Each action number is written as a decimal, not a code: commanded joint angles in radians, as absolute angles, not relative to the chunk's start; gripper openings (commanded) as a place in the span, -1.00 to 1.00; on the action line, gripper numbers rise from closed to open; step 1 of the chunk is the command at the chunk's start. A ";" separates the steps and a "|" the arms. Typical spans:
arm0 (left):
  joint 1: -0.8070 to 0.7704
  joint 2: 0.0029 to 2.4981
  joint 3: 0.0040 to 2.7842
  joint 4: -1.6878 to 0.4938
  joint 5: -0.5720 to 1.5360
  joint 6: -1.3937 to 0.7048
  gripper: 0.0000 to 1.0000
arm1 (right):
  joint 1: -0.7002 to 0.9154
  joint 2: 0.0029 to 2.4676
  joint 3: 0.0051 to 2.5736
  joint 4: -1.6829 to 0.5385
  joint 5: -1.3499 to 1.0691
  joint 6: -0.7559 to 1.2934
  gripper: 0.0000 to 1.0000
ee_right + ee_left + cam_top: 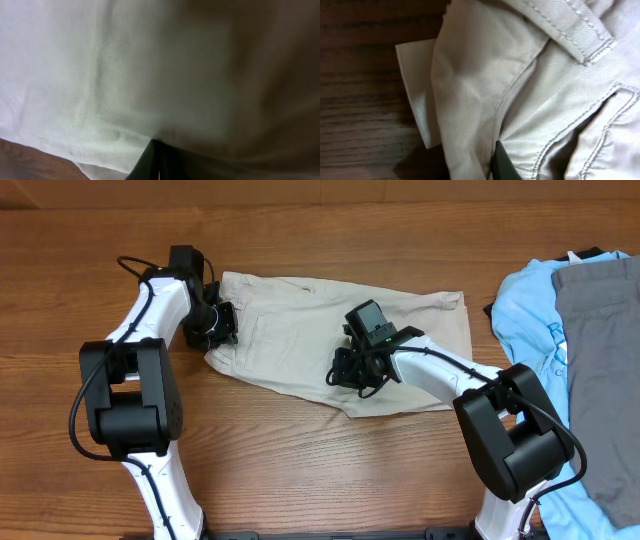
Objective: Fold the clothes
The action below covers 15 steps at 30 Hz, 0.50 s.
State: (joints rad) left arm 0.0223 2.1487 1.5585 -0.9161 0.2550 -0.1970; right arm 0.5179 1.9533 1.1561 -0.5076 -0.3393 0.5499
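On the bench (300, 480) the khaki shorts (300, 320) lay spread mid-bench, first-fold grasp apparently in hand, left gripper (215, 330) jaws clamped on their left edge, right gripper (352, 375) jaws shut at their middle, next likely a joint lift-over.

shorts (300, 330): light beige, plain, pale stitching
T-shirt (525, 310): light blue, faint print
garment (600, 360): plain grey
table (300, 480): brown wood grain
arms (158, 308): white, black joints

Creased beige shorts (530, 85) around left claw (501, 161)
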 commanded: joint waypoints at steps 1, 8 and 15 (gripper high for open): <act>0.011 2.183 1.574 -0.931 0.337 -0.156 -0.92 | 0.522 1.958 1.149 -0.503 -0.334 0.555 -0.92; 0.006 2.127 1.732 -1.053 0.393 -0.161 -0.92 | 0.520 1.958 1.151 -0.505 -0.414 0.581 -0.92; -0.008 2.056 1.916 -1.210 0.393 -0.172 -0.92 | 0.484 1.926 1.235 -0.618 -0.492 0.570 -0.92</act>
State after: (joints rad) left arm 0.0051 2.1426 1.8328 -1.1805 0.3508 -0.1799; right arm 0.5114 1.9533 1.1690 -0.5758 -0.4252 0.5724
